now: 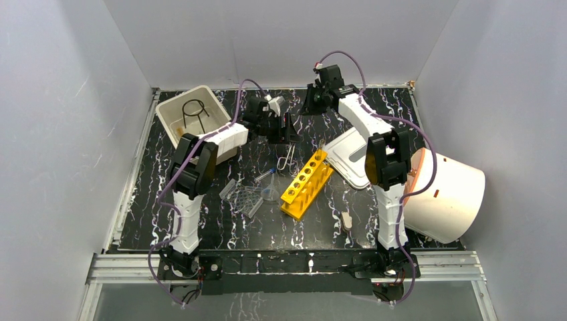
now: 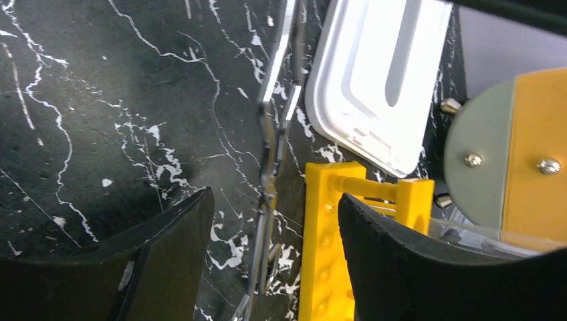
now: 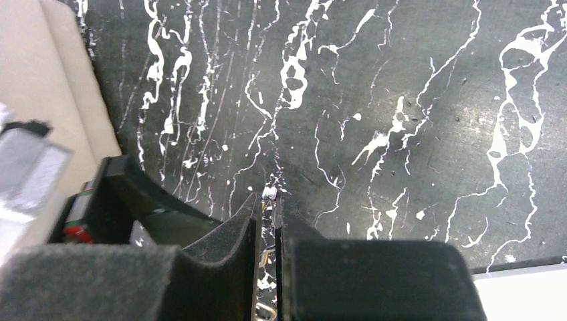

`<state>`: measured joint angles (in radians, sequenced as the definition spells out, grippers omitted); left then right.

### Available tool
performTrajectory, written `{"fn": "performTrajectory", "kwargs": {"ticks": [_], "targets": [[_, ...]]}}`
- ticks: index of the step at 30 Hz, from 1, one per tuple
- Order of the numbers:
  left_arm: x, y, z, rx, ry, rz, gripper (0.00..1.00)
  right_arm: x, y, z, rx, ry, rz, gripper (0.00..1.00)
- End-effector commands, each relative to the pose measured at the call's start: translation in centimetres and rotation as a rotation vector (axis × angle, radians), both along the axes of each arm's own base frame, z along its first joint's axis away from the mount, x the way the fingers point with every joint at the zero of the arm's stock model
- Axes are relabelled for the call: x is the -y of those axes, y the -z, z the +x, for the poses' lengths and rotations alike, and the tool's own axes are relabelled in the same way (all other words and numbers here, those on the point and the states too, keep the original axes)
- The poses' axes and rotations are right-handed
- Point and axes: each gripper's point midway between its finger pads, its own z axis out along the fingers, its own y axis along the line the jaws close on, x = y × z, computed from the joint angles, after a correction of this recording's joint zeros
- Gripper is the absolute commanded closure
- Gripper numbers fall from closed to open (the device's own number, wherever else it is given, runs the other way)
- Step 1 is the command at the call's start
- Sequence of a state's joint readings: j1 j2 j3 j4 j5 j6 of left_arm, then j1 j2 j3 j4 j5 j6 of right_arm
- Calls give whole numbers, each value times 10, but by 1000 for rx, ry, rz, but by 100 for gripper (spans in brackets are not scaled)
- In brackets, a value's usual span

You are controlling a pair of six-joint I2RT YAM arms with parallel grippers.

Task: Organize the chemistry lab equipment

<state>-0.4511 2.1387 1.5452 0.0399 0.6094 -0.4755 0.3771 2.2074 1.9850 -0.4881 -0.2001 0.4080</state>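
Observation:
My left gripper [image 1: 286, 127] is open and is around the thin metal tongs [image 1: 287, 158]. In the left wrist view the tongs [image 2: 274, 114] run between the spread fingers of this gripper [image 2: 274, 200], and the yellow six-hole tube rack [image 2: 326, 227] lies by the right finger. The rack [image 1: 306, 183] lies mid-table. A clear funnel [image 1: 271, 194], a clear tube [image 1: 264, 175] and a clear ridged tray [image 1: 244, 198] lie to its left. A black wire loop [image 1: 194, 110] sits in the beige bin [image 1: 168, 112]. My right gripper [image 1: 313, 100] is at the back; its jaws [image 3: 269, 200] are closed on the end of the same tongs.
The white slotted lid [image 1: 351, 158] lies right of the rack and also shows in the left wrist view [image 2: 374, 80]. The big white cylinder [image 1: 451, 194] with an orange face lies at the right edge. A small beige piece [image 1: 346, 219] lies near the front. Grey walls enclose the table.

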Motion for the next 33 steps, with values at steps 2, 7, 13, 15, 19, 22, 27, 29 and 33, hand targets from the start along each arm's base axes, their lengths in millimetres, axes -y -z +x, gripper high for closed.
{"fn": "performTrajectory", "kwargs": {"ticks": [2, 7, 13, 15, 19, 22, 27, 29, 33], "targets": [[0, -4, 12, 69, -30, 12, 38, -2, -71, 10, 169, -31, 107, 87], [16, -19, -4, 42, 79, -105, 69, -3, -74, 9, 171, -40, 122, 87], [20, -35, -13, 70, 136, -152, 97, -2, -80, 9, 181, -42, 131, 87], [18, -43, -11, 100, 136, -141, 100, -3, -83, 8, 185, -43, 135, 86], [15, -60, -5, 158, 123, -113, 100, -2, -93, 7, 195, -38, 151, 74], [11, -78, -1, 198, 108, -97, 100, 1, -103, 6, 195, -30, 169, 53], [-2, -106, 1, 205, 79, -88, 100, 5, -132, 4, 231, -35, 194, 31], [-9, -118, 1, 209, 61, -84, 100, 8, -148, 1, 257, -37, 209, 29], [-35, -143, 2, 223, -9, -46, 100, 14, -171, -7, 280, -32, 242, 28]]}}
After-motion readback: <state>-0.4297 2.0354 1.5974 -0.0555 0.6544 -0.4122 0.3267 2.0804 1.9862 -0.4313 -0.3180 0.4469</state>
